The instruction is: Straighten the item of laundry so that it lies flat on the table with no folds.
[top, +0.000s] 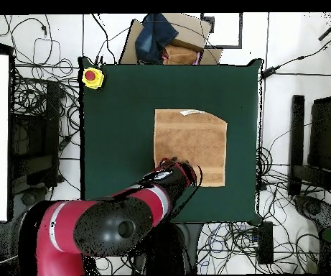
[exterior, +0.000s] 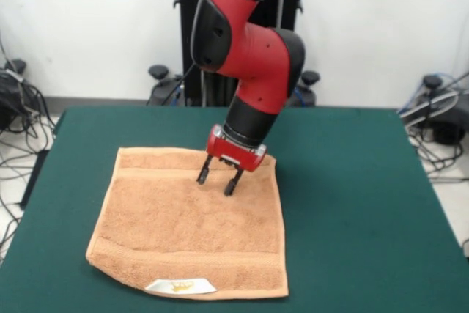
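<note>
An orange-tan towel [exterior: 194, 221] lies spread out on a dark green table [exterior: 352, 203], near the table's middle. In the front view it looks almost flat and roughly square, with woven bands running across it near its far and near edges. The near left corner is cut off at a slant, as if turned under. A white label with yellow print [exterior: 181, 286] sits on the near edge.

A red and black robot arm [exterior: 249, 49] reaches down from above. Its gripper [exterior: 218, 179] hangs over the far part of the towel, with its two dark fingers [exterior: 203, 172] spread apart and holding nothing. Whether the tips touch the cloth is not clear.

In the overhead view a yellow box with a red button [top: 91, 77] sits at one table corner.
</note>
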You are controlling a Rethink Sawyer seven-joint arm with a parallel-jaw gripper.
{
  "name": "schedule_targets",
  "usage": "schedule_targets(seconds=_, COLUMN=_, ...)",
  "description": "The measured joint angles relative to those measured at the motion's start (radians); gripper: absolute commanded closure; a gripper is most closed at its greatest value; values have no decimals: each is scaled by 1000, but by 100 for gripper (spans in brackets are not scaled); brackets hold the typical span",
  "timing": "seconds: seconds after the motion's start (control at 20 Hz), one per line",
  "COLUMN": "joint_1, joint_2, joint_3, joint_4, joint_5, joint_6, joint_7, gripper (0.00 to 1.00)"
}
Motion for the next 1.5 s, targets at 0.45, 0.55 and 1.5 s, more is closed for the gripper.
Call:
schedule_targets(seconds=0.45, joint_1=-25, joint_2=-19, joint_3=29, joint_4=0, joint_5=-46, joint_6=0, joint_7=0, gripper=0)
schedule_targets(seconds=0.55, joint_1=-31, joint_2=-23, joint_3=35, joint_4=0, joint_5=-54, joint_6=0, joint_7=0, gripper=0)
schedule_targets(seconds=1.5, joint_1=-85, joint_2=-88, joint_3=147, joint_4=8, joint_5=-119, joint_6=0, joint_7=0, gripper=0)
